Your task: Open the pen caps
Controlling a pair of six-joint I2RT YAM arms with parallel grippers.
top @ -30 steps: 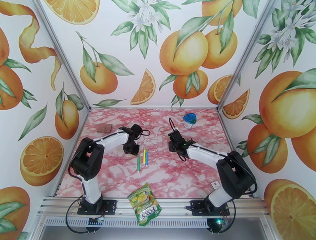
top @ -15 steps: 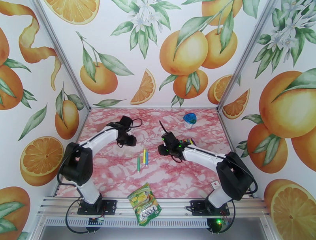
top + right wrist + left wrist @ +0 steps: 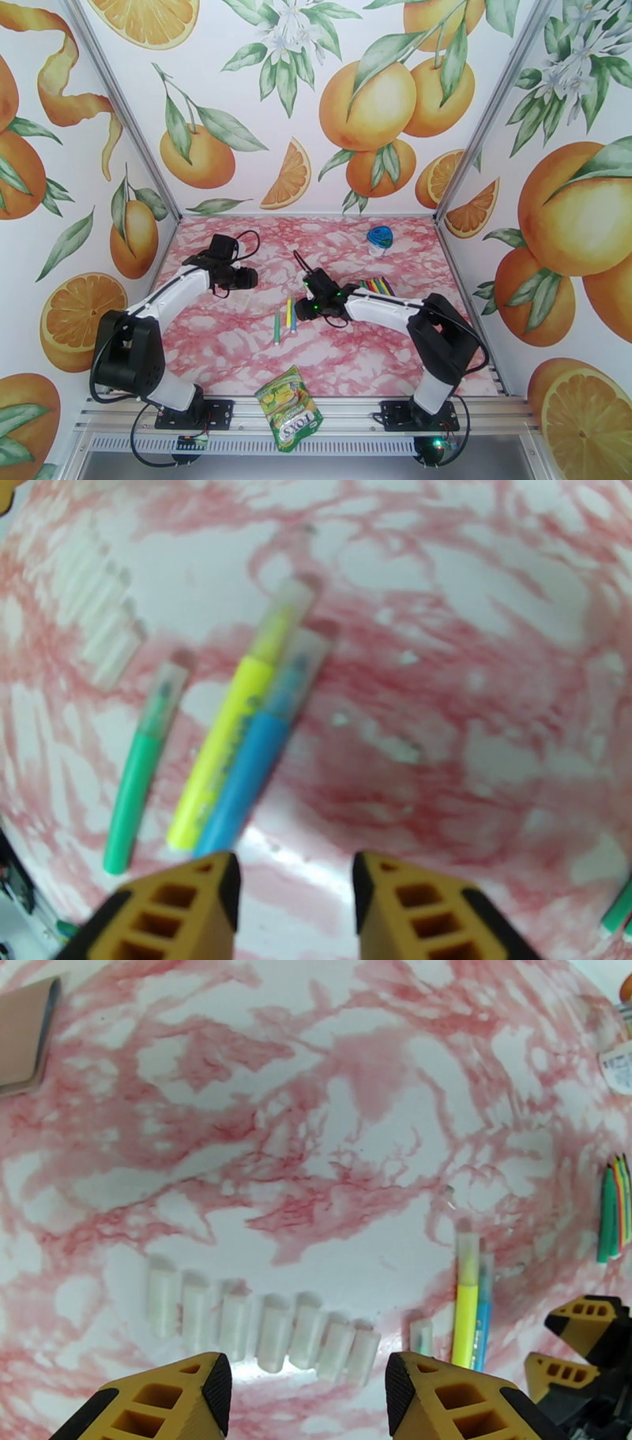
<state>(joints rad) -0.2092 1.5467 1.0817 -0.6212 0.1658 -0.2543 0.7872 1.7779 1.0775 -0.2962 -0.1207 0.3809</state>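
Caps: row of seven loose clear caps [image 3: 261, 1327] lies side by side on pink-marbled table [image 3: 237, 355], plus green pen's cap [image 3: 421, 1334], still on pen, apart at row's right end, just beside yellow pen [image 3: 465, 1307]; yellow pen and blue pen [image 3: 483, 1315] lie touching, parallel, mid-table; green pen [image 3: 136, 784] near them, not touching; right wrist cam shows all three pens w/ translucent caps [image 3: 286, 598] on their far ends. Left gripper [image 3: 308, 1382] sits just short of cap row, jaws wide apart, nothing btwn them; right gripper [image 3: 294, 886] hangs over near ends of yellow + blue pens, jaws partly open, nothing held. Bundle of pens [image 3: 376, 284] lies right of centre, beside right arm; can't tell if those are capped. Blue-lidded container [image 3: 380, 239] stands toward back; snack packet [image 3: 288, 407] at near edge, btwn arm bases; brown card [image 3: 22, 1035] well apart from cap row, up-left in left wrist cam.
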